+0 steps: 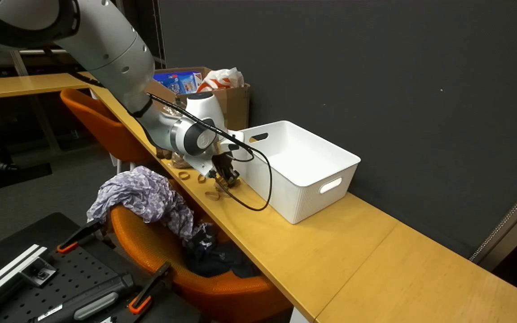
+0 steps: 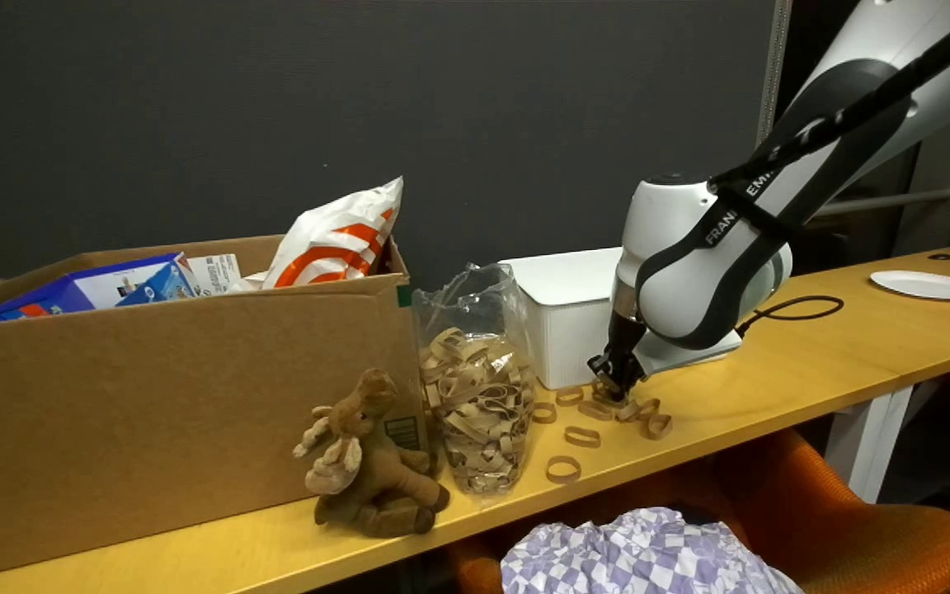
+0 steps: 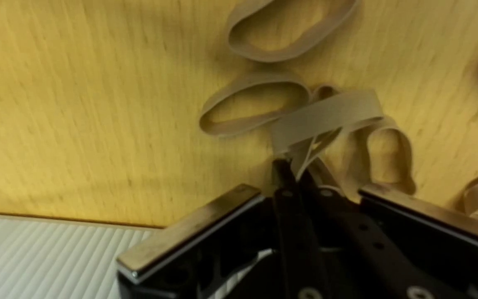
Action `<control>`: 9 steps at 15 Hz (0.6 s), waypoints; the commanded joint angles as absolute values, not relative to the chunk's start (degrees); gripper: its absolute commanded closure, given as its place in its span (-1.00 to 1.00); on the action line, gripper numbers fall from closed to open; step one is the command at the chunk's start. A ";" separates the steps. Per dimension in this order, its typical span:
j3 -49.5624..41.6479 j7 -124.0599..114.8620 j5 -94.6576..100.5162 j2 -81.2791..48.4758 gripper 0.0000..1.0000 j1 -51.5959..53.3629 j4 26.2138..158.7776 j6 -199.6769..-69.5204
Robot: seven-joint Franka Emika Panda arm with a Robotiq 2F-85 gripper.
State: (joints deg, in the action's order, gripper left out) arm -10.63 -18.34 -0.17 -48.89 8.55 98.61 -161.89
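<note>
Low over the yellow wooden surface (image 1: 312, 246), black fingers (image 3: 288, 216) pinch a flat tan rubber band (image 3: 326, 118), maybe two; the dark tips hide part of it. A firm squeeze and slow, straight lift would avoid tangling. At least seven loose bands (image 3: 270, 56) lie around, near one white ribbed plastic bin (image 2: 566, 346) and one clear plastic bag of bands (image 2: 479, 412).

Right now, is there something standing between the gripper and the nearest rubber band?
Nothing visible: in the wrist view, the gripper pinches this rubber band. Other bands lie close around, none visibly between.
</note>
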 commanded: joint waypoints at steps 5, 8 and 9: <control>-10.47 -18.43 -0.13 -43.12 0.98 10.18 102.20 -162.68; -11.16 -18.95 0.51 -39.77 0.98 11.69 103.42 -162.40; -11.33 -19.18 0.71 -38.45 0.98 12.23 104.01 -162.40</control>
State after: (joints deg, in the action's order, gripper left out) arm -10.65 -18.41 -0.16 -43.48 10.73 100.32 -162.07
